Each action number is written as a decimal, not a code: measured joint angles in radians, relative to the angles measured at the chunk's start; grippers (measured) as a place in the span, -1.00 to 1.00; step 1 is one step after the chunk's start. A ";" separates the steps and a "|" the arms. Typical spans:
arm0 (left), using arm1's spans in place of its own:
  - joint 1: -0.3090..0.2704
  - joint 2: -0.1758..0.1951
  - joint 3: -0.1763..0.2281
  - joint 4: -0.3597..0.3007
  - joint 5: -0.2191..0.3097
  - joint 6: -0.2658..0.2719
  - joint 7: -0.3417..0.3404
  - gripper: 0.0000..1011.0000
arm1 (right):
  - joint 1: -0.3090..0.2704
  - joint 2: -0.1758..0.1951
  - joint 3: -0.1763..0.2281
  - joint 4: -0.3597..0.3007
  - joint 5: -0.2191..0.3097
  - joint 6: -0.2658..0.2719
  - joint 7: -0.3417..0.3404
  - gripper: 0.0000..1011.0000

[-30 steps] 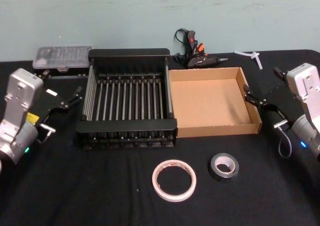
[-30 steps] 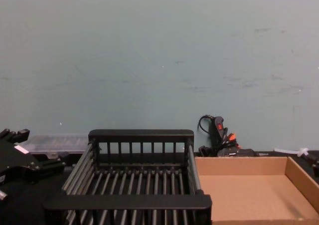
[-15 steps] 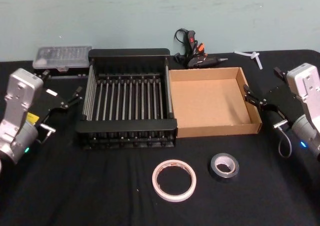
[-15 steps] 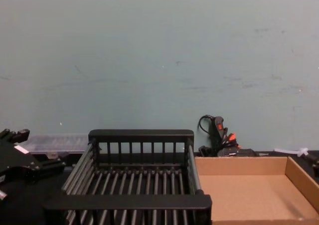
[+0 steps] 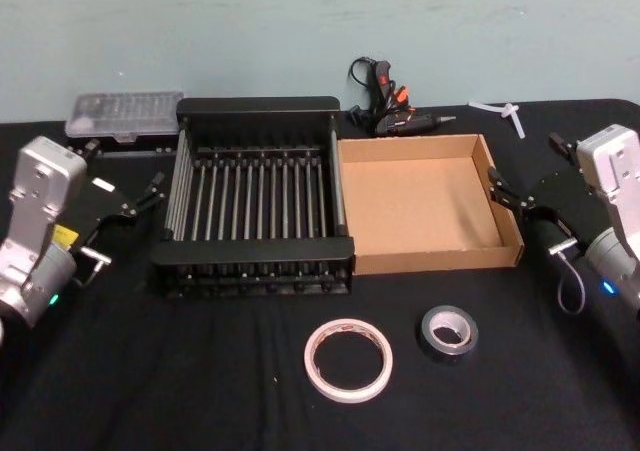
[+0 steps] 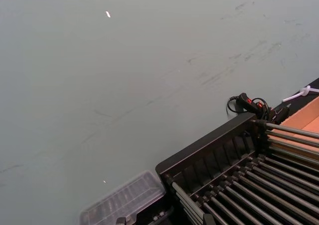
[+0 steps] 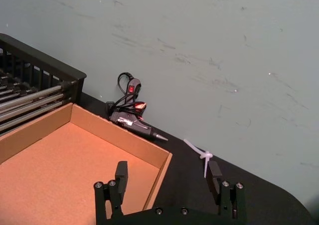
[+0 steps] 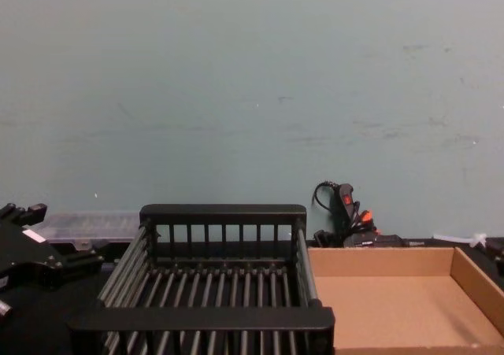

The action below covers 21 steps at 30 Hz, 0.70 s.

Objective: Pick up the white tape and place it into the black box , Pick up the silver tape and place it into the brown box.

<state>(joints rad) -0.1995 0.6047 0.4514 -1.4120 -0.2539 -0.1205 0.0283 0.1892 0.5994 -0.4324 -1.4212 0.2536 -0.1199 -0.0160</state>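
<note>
Right gripper (image 5: 522,202) still in place; tapes unmoved.

The white tape (image 5: 348,359), a wide whitish roll, lies flat on the black cloth near the front edge, and the smaller dark grey silver tape (image 5: 448,332) lies flat just to its right, apart from it. Behind them stand the black box (image 5: 256,262), a slatted crate, and the low tan brown box (image 5: 432,260), side by side and touching, both with nothing inside.
</note>
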 joint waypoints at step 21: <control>0.000 0.000 0.000 0.000 0.000 0.000 0.000 0.98 | -0.094 0.014 0.087 -0.169 0.071 0.177 0.065 0.98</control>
<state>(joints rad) -0.1995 0.6047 0.4514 -1.4119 -0.2539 -0.1205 0.0282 0.0949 0.6137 -0.3455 -1.5905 0.3249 0.0575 0.0493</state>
